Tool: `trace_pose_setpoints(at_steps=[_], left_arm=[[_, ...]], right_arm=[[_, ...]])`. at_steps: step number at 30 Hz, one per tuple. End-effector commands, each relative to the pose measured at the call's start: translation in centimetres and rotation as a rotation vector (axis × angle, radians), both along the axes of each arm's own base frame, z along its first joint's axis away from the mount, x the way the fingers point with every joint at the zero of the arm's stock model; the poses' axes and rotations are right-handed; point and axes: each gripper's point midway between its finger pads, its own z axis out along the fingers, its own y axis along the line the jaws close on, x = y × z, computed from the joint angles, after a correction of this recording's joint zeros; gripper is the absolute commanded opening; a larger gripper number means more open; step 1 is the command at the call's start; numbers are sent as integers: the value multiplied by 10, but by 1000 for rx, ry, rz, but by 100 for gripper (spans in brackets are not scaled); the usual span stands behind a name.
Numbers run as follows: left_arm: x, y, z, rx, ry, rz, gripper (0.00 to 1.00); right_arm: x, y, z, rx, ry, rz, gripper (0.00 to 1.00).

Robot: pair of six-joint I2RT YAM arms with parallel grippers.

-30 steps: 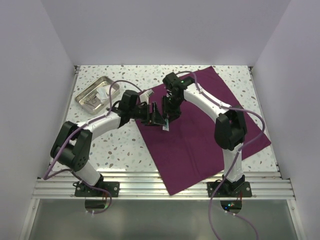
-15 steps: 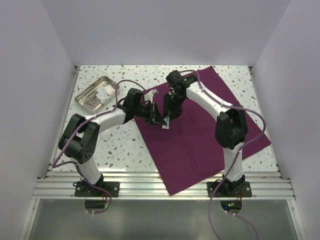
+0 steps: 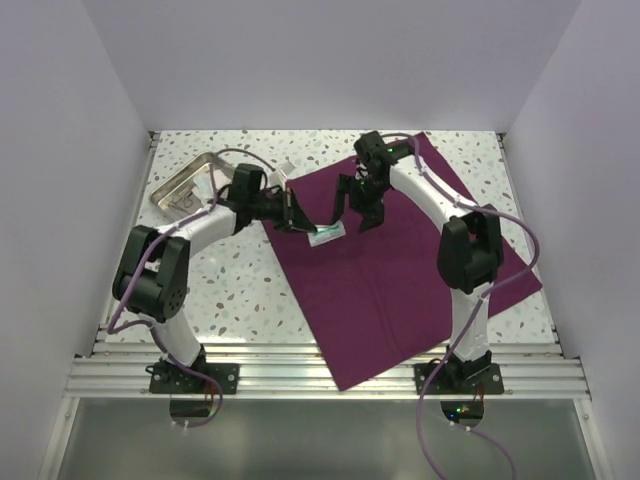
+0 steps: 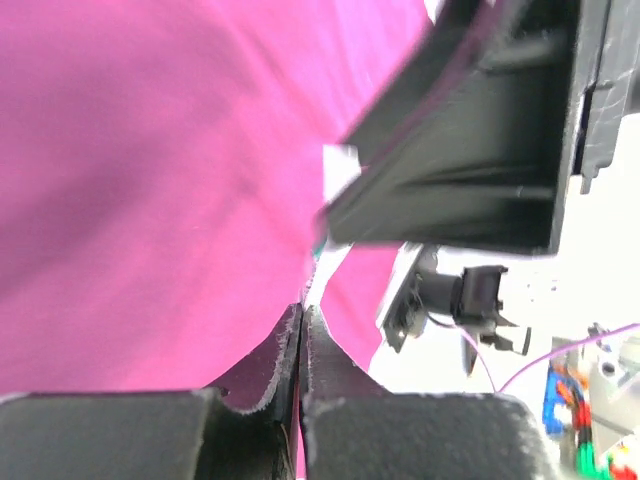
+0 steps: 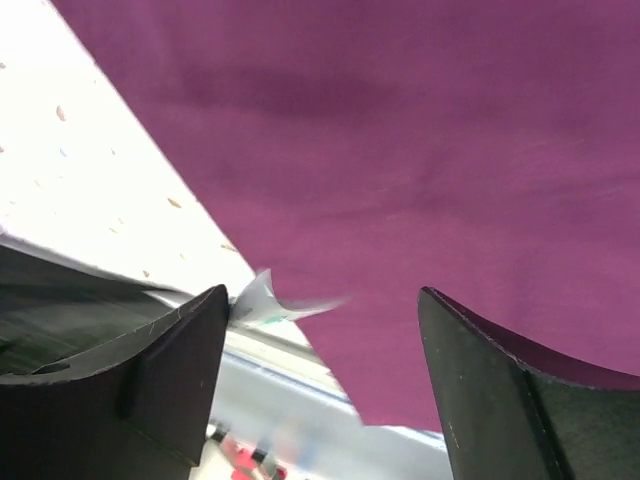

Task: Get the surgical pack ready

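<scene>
The surgical pack (image 3: 400, 270) is a deep purple cloth spread flat as a wide sheet over the right half of the table; it also fills the wrist views (image 4: 150, 180) (image 5: 420, 150). My left gripper (image 3: 304, 227) (image 4: 303, 310) hovers over the cloth's left corner, shut on the edge of a small white and green packet (image 3: 327, 236). The packet (image 5: 262, 298) shows blurred beside one finger of my right gripper (image 5: 322, 292). The right gripper (image 3: 358, 206) is open just right of the packet, holding nothing.
A metal tray (image 3: 162, 192) sits at the back left on the speckled table (image 3: 230, 290), partly behind the left arm. White walls close in the back and both sides. The cloth's near corner hangs over the front rail (image 3: 345, 378).
The left gripper has shut on the packet. The right gripper has opened, let go of it and drawn back to the right. The left arm has pulled slightly left.
</scene>
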Motion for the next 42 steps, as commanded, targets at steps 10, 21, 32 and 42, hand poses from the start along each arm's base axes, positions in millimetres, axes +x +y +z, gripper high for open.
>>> trace_pose_setpoints(at_steps=[10,21,32,42], left_arm=[[136,201,12,156,-49,444,0],[170,277,19,156,-63,626,0],[193,340,-6,174,-3,748,4],[181,361,8,331,-52,783,56]], right_arm=[[-42,-99,-34,-150,21,-22,56],[-86,-63,-41,-59,56,196,52],[-144,-29,-59,-11,155,391,48],[-158,-17,-88,-66,151,455,28]])
